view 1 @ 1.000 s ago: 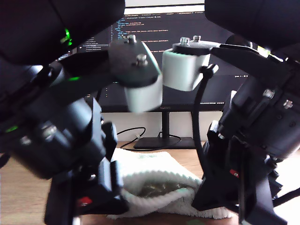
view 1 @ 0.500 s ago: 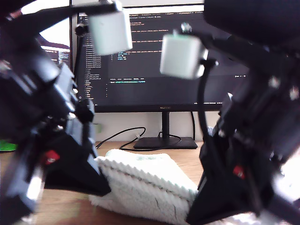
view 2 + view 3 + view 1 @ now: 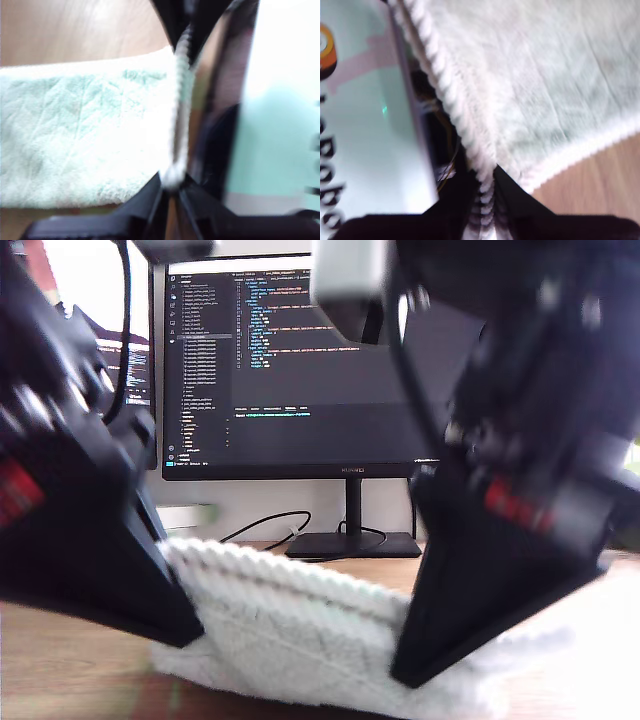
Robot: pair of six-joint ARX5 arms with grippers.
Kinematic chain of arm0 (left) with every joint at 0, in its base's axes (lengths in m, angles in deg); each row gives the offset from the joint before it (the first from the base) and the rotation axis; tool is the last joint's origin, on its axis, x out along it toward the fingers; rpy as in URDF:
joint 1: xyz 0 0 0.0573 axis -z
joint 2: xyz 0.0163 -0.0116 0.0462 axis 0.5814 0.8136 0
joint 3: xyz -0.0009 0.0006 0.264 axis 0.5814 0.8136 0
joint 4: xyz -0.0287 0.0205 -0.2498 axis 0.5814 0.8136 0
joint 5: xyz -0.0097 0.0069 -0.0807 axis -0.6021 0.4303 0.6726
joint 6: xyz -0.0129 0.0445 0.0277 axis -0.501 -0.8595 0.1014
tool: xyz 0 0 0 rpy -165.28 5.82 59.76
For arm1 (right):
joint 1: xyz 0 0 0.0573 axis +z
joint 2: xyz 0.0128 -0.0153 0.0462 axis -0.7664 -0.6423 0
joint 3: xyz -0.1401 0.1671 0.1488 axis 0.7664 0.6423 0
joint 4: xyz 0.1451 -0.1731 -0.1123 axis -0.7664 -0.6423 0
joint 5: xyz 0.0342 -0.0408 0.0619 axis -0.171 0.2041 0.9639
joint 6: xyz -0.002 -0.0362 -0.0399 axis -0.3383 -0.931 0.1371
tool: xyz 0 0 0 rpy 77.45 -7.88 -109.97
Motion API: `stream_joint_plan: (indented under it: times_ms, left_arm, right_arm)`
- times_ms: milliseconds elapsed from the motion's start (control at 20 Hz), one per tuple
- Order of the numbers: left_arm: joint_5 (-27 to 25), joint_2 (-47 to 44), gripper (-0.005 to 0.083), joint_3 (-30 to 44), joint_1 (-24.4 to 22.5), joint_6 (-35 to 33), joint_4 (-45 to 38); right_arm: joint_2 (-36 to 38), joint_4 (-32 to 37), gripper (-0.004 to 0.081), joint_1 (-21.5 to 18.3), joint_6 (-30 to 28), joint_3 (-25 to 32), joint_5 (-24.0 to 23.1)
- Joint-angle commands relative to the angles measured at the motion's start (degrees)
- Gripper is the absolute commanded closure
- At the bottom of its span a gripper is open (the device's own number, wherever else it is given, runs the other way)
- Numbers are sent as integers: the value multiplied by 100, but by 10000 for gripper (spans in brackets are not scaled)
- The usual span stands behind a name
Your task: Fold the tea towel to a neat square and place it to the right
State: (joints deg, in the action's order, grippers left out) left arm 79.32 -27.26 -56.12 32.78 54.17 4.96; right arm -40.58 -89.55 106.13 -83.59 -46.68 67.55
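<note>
The tea towel is a pale mint fluffy cloth lying on the wooden desk, with its whitish ribbed hem raised and stretched between two black arms. One arm stands at the exterior view's left and the other arm at its right; the wrist views do not show which is which. My first gripper is shut on the hem, with the towel spread beside it. My second gripper is shut on the same hem, and the towel fills most of that view.
Behind the towel stands a dark monitor showing code, on a black stand, with black cables trailing across the desk. Both arms fill the sides of the exterior view, close to the camera.
Both arms have moved apart and nearer the camera. The towel's hem, slack and folded over before, is now lifted and pulled taut between them.
</note>
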Motion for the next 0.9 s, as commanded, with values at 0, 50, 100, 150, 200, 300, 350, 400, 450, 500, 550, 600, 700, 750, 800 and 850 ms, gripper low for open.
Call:
stream_joint_plan:
  times_ms: [0,50,100,150,200,300,350,400,450,500,550,600,700,750,800,850]
  left_arm:
    - [177,-68,795,-33,-151,44,236]
    - [275,-68,795,-61,-236,52,297]
    - [376,-68,795,-83,-319,52,367]
    - [435,-68,795,-92,-402,59,367]
    - [544,-68,795,-103,-476,70,372]
    - [782,-68,795,-144,-632,240,367]
    - [879,-68,795,-155,-728,341,326]
    - [907,-68,795,-162,-837,518,284]
    - [960,-68,795,-162,-964,658,275]
    - [1047,-68,795,-162,-1110,667,280]
    - [1145,-68,795,-162,-1263,699,271]
    - [1224,-68,795,-162,-1394,702,236]
    - [1263,-66,795,-162,-1644,719,111]
    - [1276,-66,795,-162,-1757,719,24]
    - [1279,-66,795,-162,-1871,719,-74]
    - [1283,-59,795,-162,-2006,717,-186]
  right_arm:
    - [-61,-350,783,-164,-11,-2,57]
    - [-61,-376,783,-203,-7,-70,59]
    - [-61,-411,783,-243,-7,-144,57]
    - [-61,-439,783,-278,-7,-221,61]
    - [-61,-466,783,-306,-7,-304,59]
    - [-61,-415,783,-352,-31,-452,55]
    - [-61,-313,783,-380,-61,-518,72]
    - [-63,-190,783,-417,-98,-575,103]
    - [-72,-116,783,-463,-179,-632,140]
    - [-116,-68,783,-514,-179,-695,142]
    - [-173,-46,783,-566,-190,-752,138]
    - [-271,4,783,-627,-232,-817,138]
    - [-507,72,783,-730,-356,-977,133]
    - [-656,92,783,-769,-396,-1082,125]
    - [-820,92,783,-798,-479,-1200,103]
    - [-990,90,783,-839,-533,-1338,39]
